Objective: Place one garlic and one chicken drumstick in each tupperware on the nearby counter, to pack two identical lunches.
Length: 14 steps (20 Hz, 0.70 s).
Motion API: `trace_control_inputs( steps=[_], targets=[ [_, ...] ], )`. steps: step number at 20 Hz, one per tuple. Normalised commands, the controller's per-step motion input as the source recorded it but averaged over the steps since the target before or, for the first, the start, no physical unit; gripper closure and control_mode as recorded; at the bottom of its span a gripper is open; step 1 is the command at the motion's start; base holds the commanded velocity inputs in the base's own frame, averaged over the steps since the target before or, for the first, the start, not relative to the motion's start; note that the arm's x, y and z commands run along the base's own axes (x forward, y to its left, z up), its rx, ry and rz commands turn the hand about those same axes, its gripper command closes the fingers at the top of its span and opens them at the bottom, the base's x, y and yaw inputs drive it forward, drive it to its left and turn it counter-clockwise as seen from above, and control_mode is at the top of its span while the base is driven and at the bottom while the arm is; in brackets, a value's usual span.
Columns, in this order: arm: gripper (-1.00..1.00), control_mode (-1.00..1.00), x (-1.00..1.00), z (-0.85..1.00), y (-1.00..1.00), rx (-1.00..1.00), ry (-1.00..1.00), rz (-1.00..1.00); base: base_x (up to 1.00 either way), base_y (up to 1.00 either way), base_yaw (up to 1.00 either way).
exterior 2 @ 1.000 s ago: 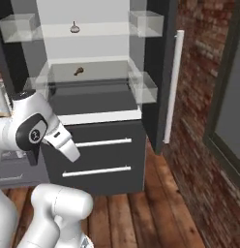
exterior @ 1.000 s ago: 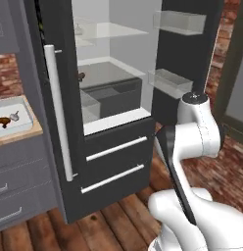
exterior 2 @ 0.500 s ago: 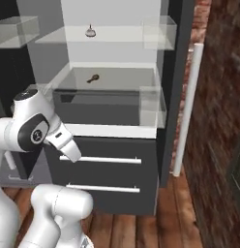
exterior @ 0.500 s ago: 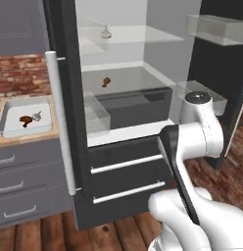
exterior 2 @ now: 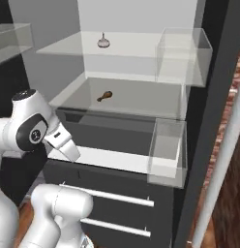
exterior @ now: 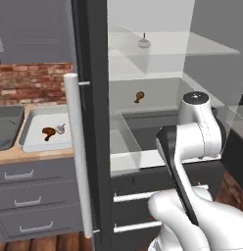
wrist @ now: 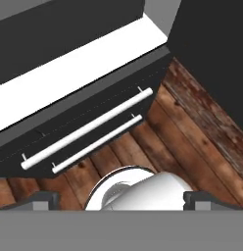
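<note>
Garlic sits on the upper glass shelf of the open fridge, and a chicken drumstick lies on the shelf below it, both high above and well ahead of the fingers, which stand spread wide and empty, pointing down at the fridge's 2 drawer handles and the wooden floor. A 2nd garlic and a 2nd drumstick lie touching or nearly so in the paler tupperware on the bench, far off to the fingers' left; the darker tupperware beside it looks empty, so by my reading 1 lunch is packed and 1 remains. Both foods should be light. I judge the garlic firm but rounded and likely to roll, best pinched across the bulb's widest part, not by its thin stem tip. I expect the drumstick to be stiffer, best taken across its plump end, since the thin bone end gives little to grip. Room is tight: each item lies under the next shelf or the fridge top, clear door bins stand to the right, and the open left-hand door with its long white handle stands between fridge and bench, so any carry must come out forward and swing round that edge.
</note>
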Motion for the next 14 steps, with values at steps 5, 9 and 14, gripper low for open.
trace_control_inputs(
  steps=[5, 9, 14],
  targets=[
    [-1.00, 1.00, 0.00, 0.00, 0.00, 0.00, 0.00, 0.00, 0.55, -0.62, 0.09],
    [-1.00, 1.00, 0.00, 0.00, 0.00, 0.00, 0.00, 0.00, 0.03, -0.21, 0.05],
    [-1.00, 1.00, 0.00, 0.00, 0.00, 0.00, 0.00, 0.00, 0.79, 0.22, 0.03]
  ],
)
